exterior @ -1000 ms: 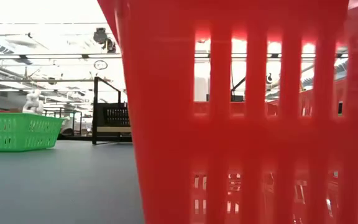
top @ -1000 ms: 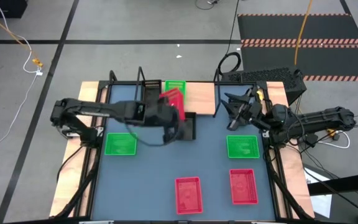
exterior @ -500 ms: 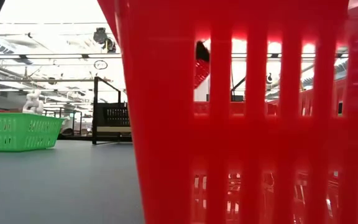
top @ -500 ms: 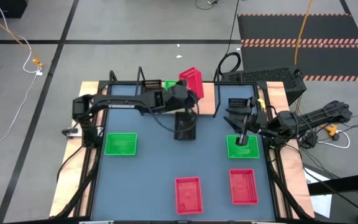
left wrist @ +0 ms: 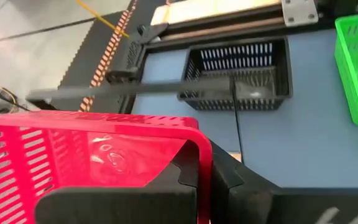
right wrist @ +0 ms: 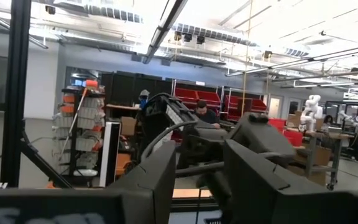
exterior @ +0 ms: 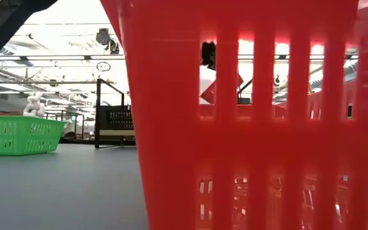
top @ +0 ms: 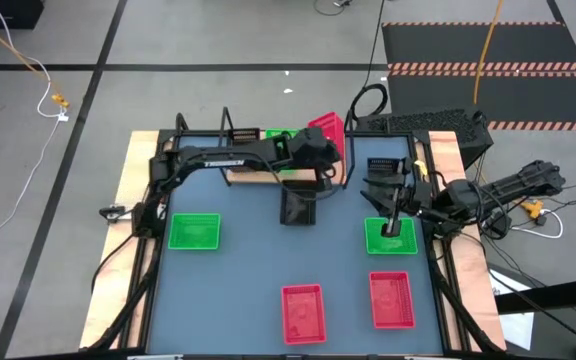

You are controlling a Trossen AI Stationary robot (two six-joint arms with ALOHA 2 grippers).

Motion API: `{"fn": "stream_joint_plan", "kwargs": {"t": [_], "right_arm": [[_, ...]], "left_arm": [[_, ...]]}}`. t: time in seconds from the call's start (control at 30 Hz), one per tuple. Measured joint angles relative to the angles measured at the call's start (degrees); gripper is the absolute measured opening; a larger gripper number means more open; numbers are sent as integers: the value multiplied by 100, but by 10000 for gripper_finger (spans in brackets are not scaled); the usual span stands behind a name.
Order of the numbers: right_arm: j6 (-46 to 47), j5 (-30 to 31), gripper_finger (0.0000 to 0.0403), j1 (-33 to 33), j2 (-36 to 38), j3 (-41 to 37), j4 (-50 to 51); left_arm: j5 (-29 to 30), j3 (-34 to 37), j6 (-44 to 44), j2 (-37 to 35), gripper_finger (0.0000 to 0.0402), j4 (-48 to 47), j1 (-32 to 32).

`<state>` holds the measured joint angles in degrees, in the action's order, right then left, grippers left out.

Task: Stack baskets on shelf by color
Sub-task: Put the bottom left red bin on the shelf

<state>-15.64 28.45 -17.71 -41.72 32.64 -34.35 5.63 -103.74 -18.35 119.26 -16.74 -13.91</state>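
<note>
Your left pincer (top: pixel 320 143) is reached out over the shelf (top: pixel 268 172) at the far edge of the table (top: pixel 248 260), clamped shut on the rim of a red basket (top: pixel 327 131) that it holds tilted in the air. In the left wrist view you can see the fingers (left wrist: pixel 188 177) pinching the basket's wall. Just left of that pincer, a green basket (top: pixel 280 138) sits on the shelf. Below it, on the table in front of the shelf, lies a black basket (top: pixel 297 204). Well to its left and nearer you, another green basket (top: pixel 194 231) rests on the table.

Your right pincer (top: pixel 389 222) hovers with its fingers spread over a third green basket (top: pixel 391 236), holding nothing. Nearer you than this pincer stand two red baskets, one directly in front (top: pixel 392 298) and one to its left (top: pixel 303 312). A black basket (top: pixel 388 166) lies beyond it, towards the table's far edge.
</note>
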Motion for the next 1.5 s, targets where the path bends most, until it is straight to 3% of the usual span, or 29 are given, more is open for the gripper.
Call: {"fn": "stream_joint_plan", "kwargs": {"t": [0.27, 0.37, 1.0, 1.17, 1.5], "right_arm": [[-9, 2, 130, -53, 0, 0, -6], [-17, 3, 130, -53, -2, 0, -6], [-4, 28, 130, -53, -6, 0, 100], [-46, 28, 130, -53, -6, 0, 118], [-297, 31, 130, -53, 9, 0, 99]], "left_arm": [[-164, -670, -150, 445, 6, -607, -28], [-208, -672, -129, 479, 5, -934, -78], [-125, -633, -296, 863, 17, -750, -130], [54, -628, -171, 927, 4, -797, -155], [205, -628, 405, 921, 27, -1298, -116]]}}
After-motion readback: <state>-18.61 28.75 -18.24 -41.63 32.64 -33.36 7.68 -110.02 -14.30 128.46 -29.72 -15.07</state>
